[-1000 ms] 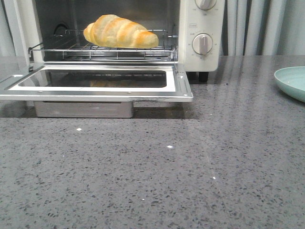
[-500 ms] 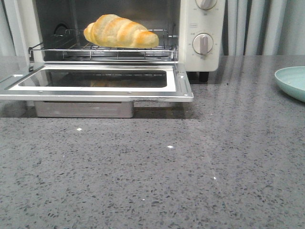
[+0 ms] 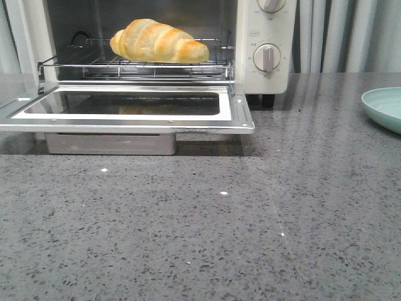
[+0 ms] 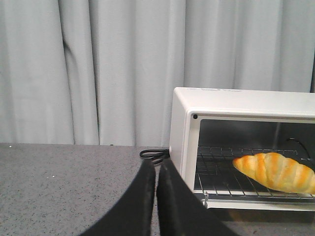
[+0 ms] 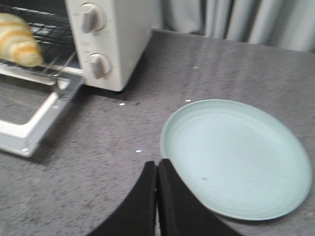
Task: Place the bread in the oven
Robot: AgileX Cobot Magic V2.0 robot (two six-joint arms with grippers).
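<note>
Golden croissant (image 3: 159, 41) sat on the oven (image 3: 263, 44) rack; our left gripper (image 4: 155, 169) and right gripper (image 5: 157, 169) were pressed together, so we judged only the door (image 3: 128, 111) needed lifting squarely.

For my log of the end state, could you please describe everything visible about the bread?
The bread is a croissant-shaped roll, golden yellow with browner ridged segments and tapered ends. It lies on its side across the wire rack inside the open oven, touching only the rack. Neither end effector is near it.
</note>
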